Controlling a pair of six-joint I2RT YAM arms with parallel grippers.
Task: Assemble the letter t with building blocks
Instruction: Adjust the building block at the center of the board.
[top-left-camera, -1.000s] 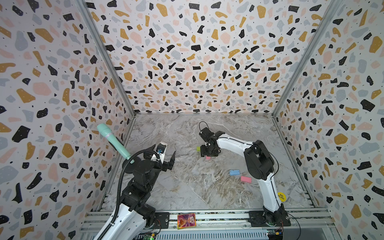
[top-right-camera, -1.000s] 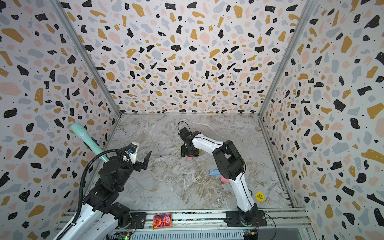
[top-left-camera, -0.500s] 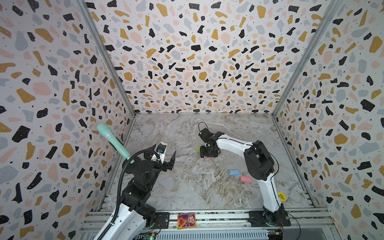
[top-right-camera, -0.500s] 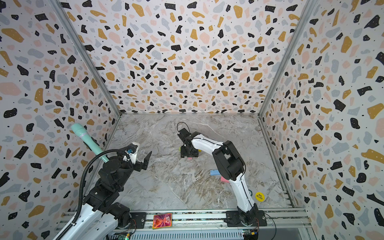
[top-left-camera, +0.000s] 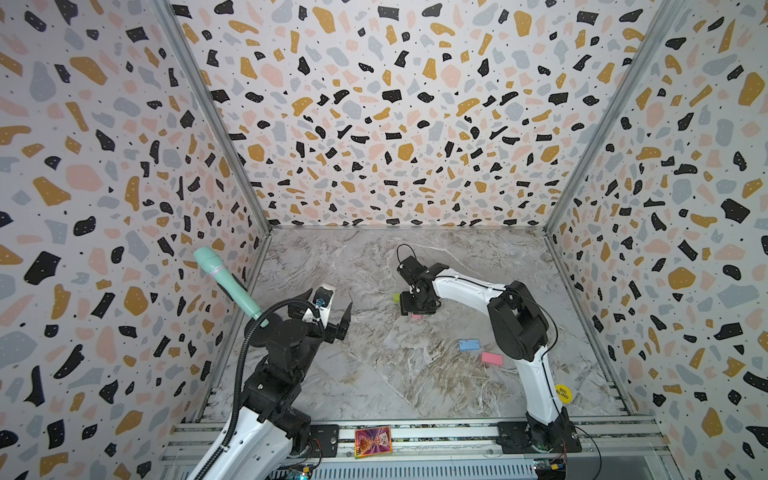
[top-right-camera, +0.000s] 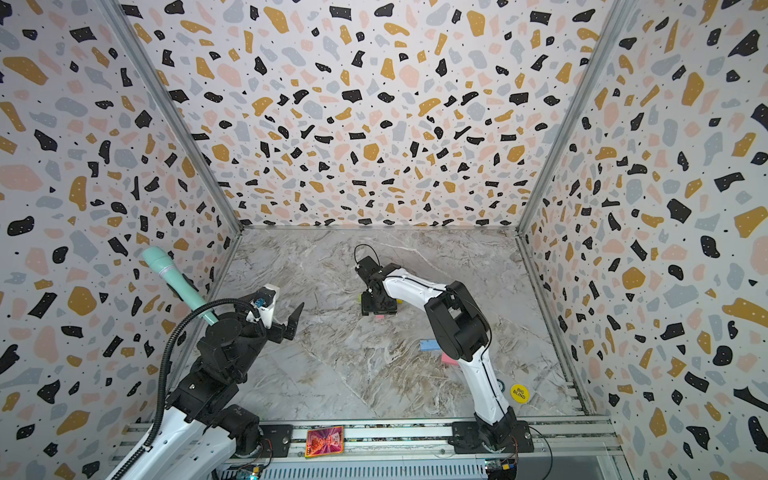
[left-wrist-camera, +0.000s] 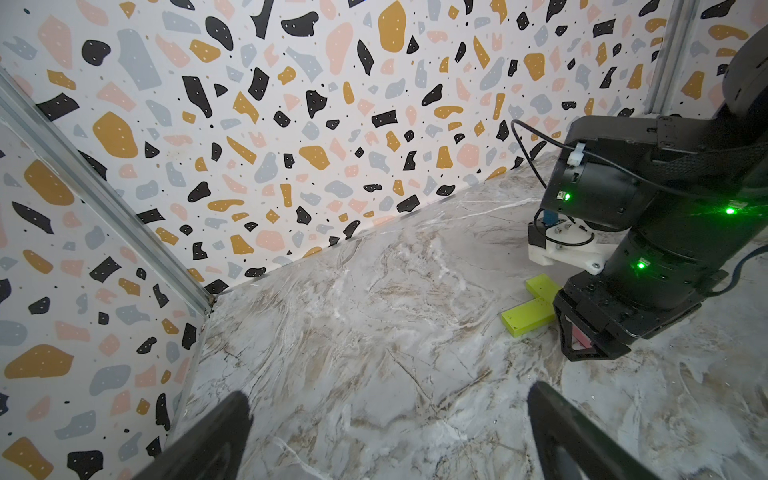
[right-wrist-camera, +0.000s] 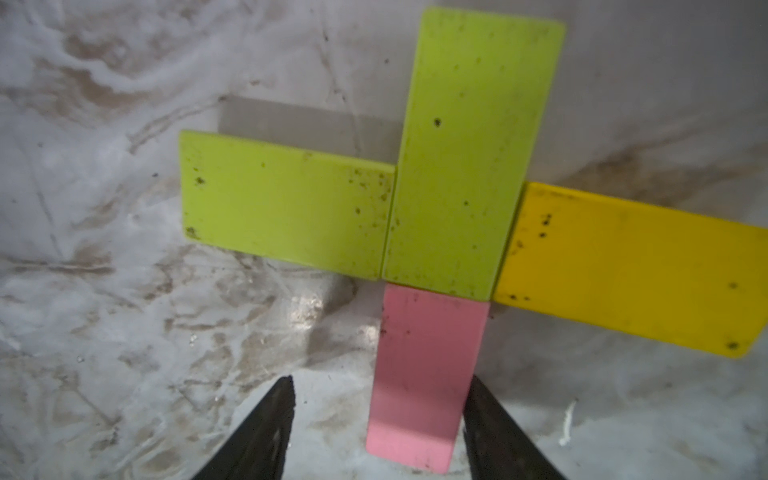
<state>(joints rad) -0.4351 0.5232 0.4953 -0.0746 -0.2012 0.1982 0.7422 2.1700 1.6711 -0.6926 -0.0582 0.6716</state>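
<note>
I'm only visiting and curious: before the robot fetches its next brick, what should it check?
1. The flat pink rectangular brick butts the lime green stem brick: ok.
2. The lime green crossbar brick and the yellow brick touch that stem: ok.
3. The right gripper is free of the pink brick: ok, jaws straddle it, gap showing.
4. The light blue brick lies loose on the marble table: ok.
5. The left gripper is open, empty, well apart: ok.

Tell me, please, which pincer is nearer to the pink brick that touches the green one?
Right. The right pincer straddles the pink brick, jaws on either side of it. The left pincer hangs open well away, with bare table between.
</note>
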